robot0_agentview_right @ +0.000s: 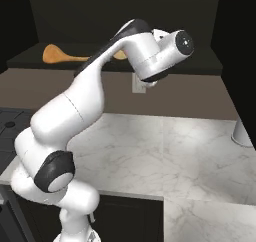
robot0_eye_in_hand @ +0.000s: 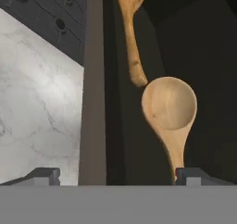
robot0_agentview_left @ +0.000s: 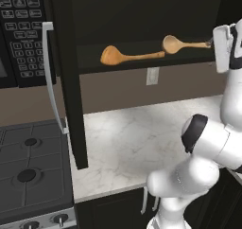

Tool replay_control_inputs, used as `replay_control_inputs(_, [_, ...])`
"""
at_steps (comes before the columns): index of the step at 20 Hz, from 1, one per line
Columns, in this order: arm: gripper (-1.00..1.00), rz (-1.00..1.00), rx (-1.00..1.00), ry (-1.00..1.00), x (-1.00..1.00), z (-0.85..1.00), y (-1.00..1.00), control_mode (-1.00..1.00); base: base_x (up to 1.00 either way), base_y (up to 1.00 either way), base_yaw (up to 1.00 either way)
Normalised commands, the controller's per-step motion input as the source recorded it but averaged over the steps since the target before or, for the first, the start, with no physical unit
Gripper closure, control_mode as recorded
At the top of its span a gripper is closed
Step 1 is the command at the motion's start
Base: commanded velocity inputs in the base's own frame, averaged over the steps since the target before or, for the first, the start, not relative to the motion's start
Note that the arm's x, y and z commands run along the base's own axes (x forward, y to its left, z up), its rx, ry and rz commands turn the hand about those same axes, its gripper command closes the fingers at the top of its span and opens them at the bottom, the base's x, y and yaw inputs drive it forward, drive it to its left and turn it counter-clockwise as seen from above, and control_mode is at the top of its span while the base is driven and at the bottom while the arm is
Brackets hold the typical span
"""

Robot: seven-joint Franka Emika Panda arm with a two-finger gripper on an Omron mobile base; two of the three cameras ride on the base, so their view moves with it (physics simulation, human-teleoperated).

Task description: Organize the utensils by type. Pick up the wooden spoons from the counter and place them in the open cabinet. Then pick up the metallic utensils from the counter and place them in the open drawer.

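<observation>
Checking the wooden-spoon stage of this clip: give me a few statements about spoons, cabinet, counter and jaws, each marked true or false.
1. Both wooden spoons lie on the shelf of the open cabinet. True.
2. The two spoons lie stacked, one on top of the other. False: they lie nearly end to end, one handle tip by the other's bowl.
3. The gripper has its jaws clamped on a spoon handle. False: the jaws stand wide open, one fingertip beside the nearer spoon's handle.
4. A wooden spoon lies on the counter. False: both are in the cabinet.
5. A stove stands left of the counter. True.
</observation>
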Motion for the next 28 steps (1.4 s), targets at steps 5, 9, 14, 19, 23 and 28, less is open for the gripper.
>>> replay_control_inputs(5, [-1.0, -0.27, 0.0, 0.0, -0.9, -0.31, 0.31, -1.0, 0.0, 0.0, 0.0])
replay_control_inputs(9, [-1.0, -0.37, 0.02, 0.0, -0.77, -0.4, 0.35, -1.0, 0.0, 0.0, 0.0])
replay_control_inputs(14, [-1.0, -0.51, 0.27, 0.13, -0.61, -0.05, 0.18, -1.0, 0.0, 0.0, 0.0])
replay_control_inputs(19, [-1.0, -0.55, 0.4, 0.26, -0.56, -0.03, 0.11, -1.0, 0.0, 0.0, 0.0])
replay_control_inputs(23, [-1.0, -0.51, 0.48, 0.27, -0.48, -0.04, 0.06, -1.0, 0.0, 0.0, 0.0])
replay_control_inputs(28, [-1.0, -0.49, 0.5, 0.18, -0.51, -0.17, 0.1, -1.0, 0.0, 0.0, 0.0])
